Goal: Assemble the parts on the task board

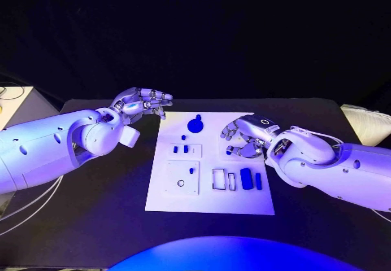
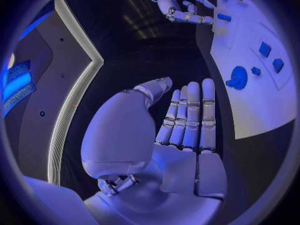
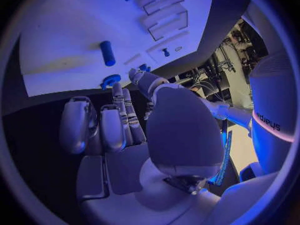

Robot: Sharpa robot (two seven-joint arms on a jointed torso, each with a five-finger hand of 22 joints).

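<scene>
The white task board (image 1: 210, 195) lies in the middle of the black table. On its far part lies a round blue part (image 1: 195, 123) with a short blue cylinder (image 1: 184, 136) beside it. Two small blue pieces (image 1: 180, 149) sit in a raised block, and a blue peg (image 1: 192, 169) stands in a square block. Blue bars (image 1: 246, 178) lie near empty frames. My left hand (image 1: 145, 103) hovers off the board's far left corner, fingers partly bent, holding nothing. My right hand (image 1: 242, 136) hangs over the board's right side, fingers loosely bent (image 3: 119, 120), empty. The round part (image 3: 111, 80) lies just beyond its fingertips.
A pale box edge (image 1: 16, 104) stands at the table's left and a white object (image 1: 366, 121) at its far right. Black tabletop (image 1: 98, 226) surrounds the board on all sides.
</scene>
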